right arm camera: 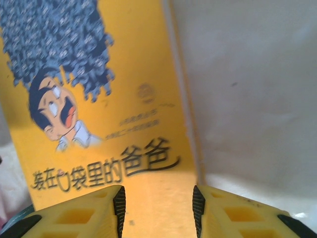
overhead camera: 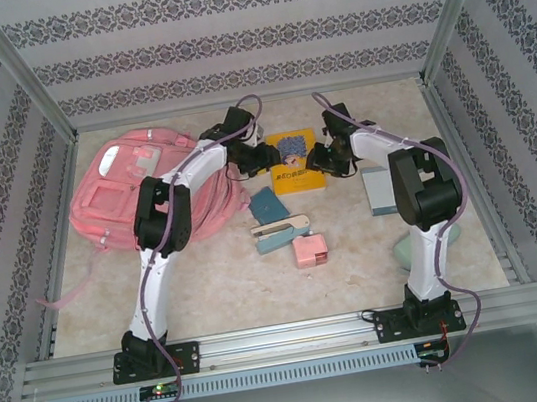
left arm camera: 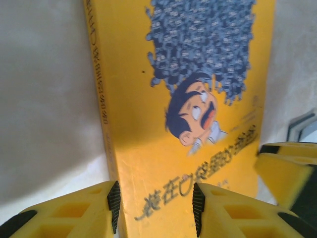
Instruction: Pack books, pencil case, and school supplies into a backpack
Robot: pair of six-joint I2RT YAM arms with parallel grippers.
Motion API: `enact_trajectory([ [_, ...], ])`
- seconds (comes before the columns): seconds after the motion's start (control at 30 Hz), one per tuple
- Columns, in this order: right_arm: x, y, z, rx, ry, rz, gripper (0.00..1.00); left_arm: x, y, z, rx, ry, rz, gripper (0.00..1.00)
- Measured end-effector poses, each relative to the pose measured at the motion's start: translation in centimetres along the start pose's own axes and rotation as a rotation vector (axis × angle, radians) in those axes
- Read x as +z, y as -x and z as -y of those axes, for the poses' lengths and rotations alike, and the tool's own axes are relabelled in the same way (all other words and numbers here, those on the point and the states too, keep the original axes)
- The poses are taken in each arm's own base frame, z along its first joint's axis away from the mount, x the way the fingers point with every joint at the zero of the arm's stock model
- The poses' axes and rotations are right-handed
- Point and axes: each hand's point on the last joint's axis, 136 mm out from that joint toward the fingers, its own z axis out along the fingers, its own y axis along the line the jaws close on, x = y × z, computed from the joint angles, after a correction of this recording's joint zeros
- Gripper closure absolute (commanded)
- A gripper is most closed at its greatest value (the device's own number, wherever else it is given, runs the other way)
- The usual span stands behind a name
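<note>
Yellow book [overhead camera: 294, 161] flat on table [overhead camera: 211, 290], right of backpack [overhead camera: 117, 198]. I see left gripper [left arm camera: 155, 201] and right gripper [right arm camera: 158, 203] over its opposite edges, jaws half open, gripping nothing. Book-pickup step; next needs a coordinated pinch.

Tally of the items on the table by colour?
Pink: 2, backpack, block
Yellow: 1, cartoon book
Teal: 2, pouch, stapler
Grey-blue: 1 seen, plain book
Pale green: 1, case, partly hidden
Total: 7

A robot test cell here: aluminium frame [overhead camera: 21, 71] boxing in a pale bench [overhead camera: 232, 292], patterned wall panels [overhead camera: 219, 6] left, right and far. Two arms [overhead camera: 150, 289] bolted along the near rail [overhead camera: 289, 337].
</note>
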Motion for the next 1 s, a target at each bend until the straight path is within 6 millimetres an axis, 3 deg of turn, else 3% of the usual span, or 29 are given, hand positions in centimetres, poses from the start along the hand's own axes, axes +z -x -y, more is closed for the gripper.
enact_trajectory([
  [0.1,-0.5,1.0,0.7,-0.006,-0.013,0.015,0.56,1.4,-0.5,-1.1,-0.025,0.015,-0.024,0.55],
  [0.3,0.1,2.9,0.5,-0.029,-0.005,0.033,0.57,1.0,0.1,-1.2,-0.048,0.007,-0.015,0.55],
  [0.47,2.2,2.4,0.4,-0.027,0.011,-0.019,0.6,1.0,0.1,-1.1,-0.068,0.0,-0.017,0.55],
  [0.63,2.7,1.7,-1.3,-0.048,0.052,-0.039,0.62,1.1,-0.1,-1.0,-0.09,-0.015,-0.027,0.55],
  [1.0,2.7,1.6,-1.9,-0.015,0.054,-0.039,0.63,0.8,0.6,-1.3,-0.242,-0.175,-0.028,0.57],
])
